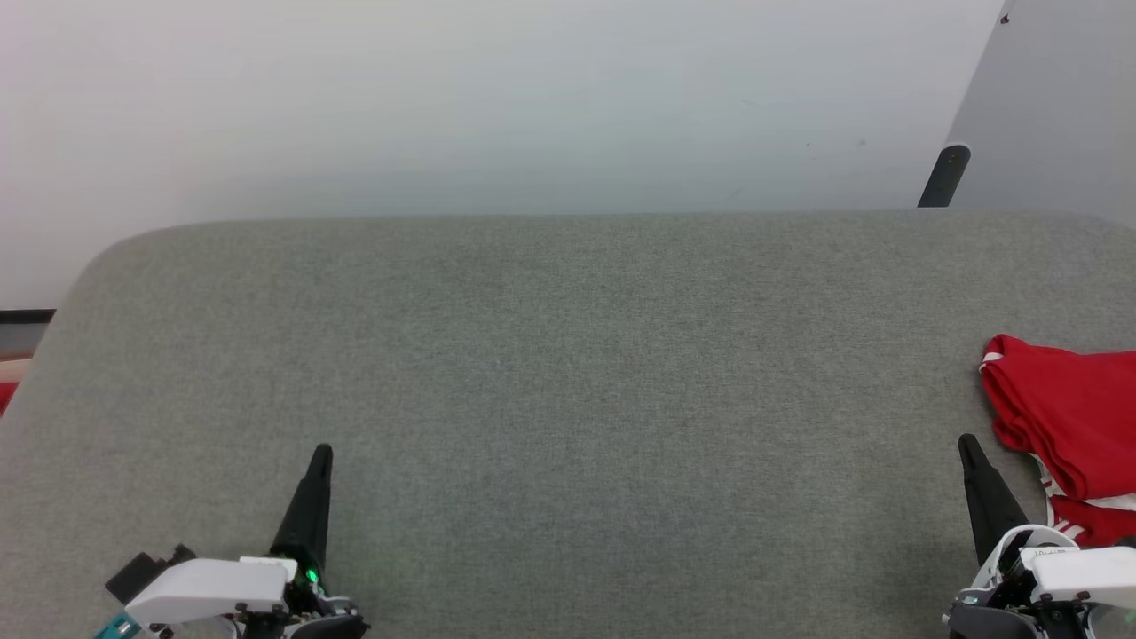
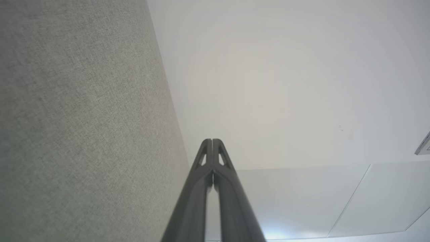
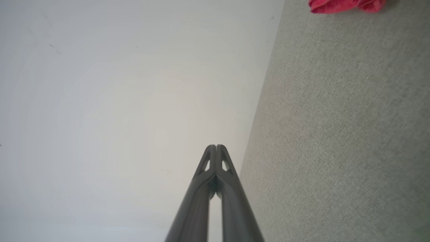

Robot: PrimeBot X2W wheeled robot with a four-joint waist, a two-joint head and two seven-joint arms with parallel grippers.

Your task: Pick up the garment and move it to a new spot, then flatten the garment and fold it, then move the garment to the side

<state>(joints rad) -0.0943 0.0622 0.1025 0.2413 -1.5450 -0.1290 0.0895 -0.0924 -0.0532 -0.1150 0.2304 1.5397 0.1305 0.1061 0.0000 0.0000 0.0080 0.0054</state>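
Garment point(image 1: 1069, 417) folded just right of the clenched, empty right hand point(image 1: 967, 441); left hand point(image 1: 322, 451) clenched too, well apart.

place: bare lab-like test room | cues: grey fabric-covered worktable point(image 1: 568, 355); plain pale surroundings point(image 1: 444, 89)

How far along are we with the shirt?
Nothing in hand: the left gripper and right gripper are shut and empty over the gray table. The red garment lies folded at the table's right side, apart from both. It looks folded and set aside, so the job is probably done.
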